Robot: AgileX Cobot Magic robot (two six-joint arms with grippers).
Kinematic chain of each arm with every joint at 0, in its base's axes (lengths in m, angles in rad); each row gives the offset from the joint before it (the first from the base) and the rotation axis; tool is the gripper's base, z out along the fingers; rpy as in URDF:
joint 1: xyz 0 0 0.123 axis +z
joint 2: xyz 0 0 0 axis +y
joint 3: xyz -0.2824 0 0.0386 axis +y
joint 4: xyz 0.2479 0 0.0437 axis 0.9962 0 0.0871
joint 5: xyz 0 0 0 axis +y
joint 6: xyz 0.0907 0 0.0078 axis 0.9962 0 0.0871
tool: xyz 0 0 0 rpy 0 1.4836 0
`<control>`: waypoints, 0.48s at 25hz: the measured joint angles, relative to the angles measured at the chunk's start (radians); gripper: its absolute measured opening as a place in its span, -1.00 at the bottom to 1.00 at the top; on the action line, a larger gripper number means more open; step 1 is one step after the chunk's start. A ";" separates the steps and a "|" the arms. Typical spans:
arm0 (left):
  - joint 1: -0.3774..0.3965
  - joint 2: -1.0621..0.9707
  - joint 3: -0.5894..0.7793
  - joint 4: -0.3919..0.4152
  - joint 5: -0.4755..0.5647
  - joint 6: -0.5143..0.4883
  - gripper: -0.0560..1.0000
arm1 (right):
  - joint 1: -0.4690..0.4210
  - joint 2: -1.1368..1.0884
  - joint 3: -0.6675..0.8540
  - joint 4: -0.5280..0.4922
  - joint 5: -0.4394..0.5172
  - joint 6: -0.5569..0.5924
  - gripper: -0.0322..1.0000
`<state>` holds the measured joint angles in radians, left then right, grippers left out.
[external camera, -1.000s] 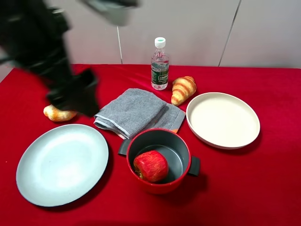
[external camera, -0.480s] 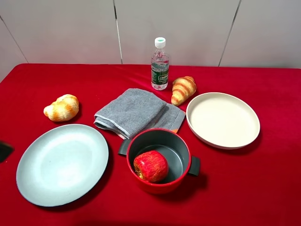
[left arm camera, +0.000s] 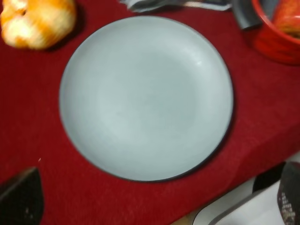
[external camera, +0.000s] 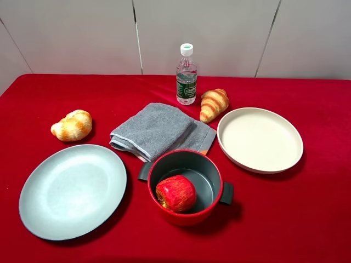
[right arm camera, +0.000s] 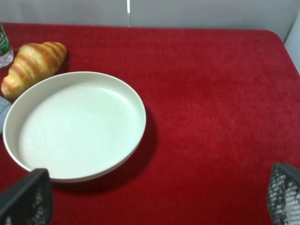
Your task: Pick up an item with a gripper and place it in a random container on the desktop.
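The red apple [external camera: 176, 193] lies inside the red pot [external camera: 186, 220] at the front middle of the red desktop [external camera: 285, 219]. Neither arm shows in the exterior high view. In the left wrist view my left gripper [left arm camera: 154, 201] is open and empty, its fingertips [left arm camera: 18, 197] wide apart above the table's front edge; the pot [left arm camera: 274, 42] with the apple [left arm camera: 288, 16] sits at a corner of that view. In the right wrist view my right gripper [right arm camera: 154, 197] is open and empty, its fingertips [right arm camera: 26, 197] wide apart.
A flat grey plate [external camera: 71, 189] lies left of the pot and fills the left wrist view [left arm camera: 145, 96]. A cream dish [external camera: 259, 138] lies at the right. Two croissants [external camera: 72, 125] [external camera: 213, 103], a grey towel [external camera: 156, 130] and a water bottle [external camera: 186, 75] lie behind.
The left arm, which hung over the left croissant a second ago, has pulled back out of the exterior high view. The apple and pot have not moved.
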<state>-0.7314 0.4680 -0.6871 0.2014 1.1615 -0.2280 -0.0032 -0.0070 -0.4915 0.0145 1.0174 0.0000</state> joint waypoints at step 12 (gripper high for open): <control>0.395 -0.183 0.170 -0.099 -0.077 0.085 0.99 | 0.000 0.000 0.000 0.000 0.000 0.000 0.41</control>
<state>-0.3368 0.2847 -0.5171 0.1022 1.0845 -0.1428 -0.0032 -0.0070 -0.4915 0.0145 1.0174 0.0000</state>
